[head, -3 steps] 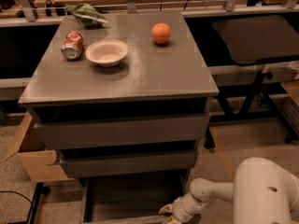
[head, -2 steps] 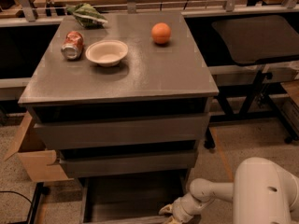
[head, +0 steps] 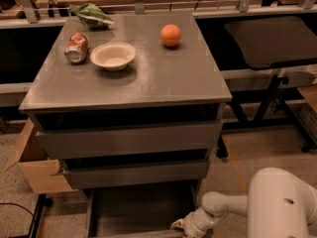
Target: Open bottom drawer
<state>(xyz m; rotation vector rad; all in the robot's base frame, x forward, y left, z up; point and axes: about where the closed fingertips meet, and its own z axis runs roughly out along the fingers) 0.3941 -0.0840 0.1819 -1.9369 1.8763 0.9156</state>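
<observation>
The grey cabinet has three drawer fronts. The bottom drawer (head: 141, 209) is pulled out toward me at the frame's lower edge, showing its shallow grey-brown inside. Its front runs along the bottom edge and is mostly cut off. My gripper (head: 184, 226) is at the drawer's front right corner, low in the view, on the end of the white arm (head: 223, 207). The top drawer front (head: 130, 139) and the middle drawer front (head: 136, 174) are pushed in.
On the cabinet top (head: 163, 78) lie a crushed can (head: 76, 47), a white bowl (head: 113, 55), an orange (head: 170, 35) and a green bag (head: 91, 14). A cardboard box (head: 37, 170) stands left of the cabinet. A dark table (head: 270, 41) with black legs is at the right.
</observation>
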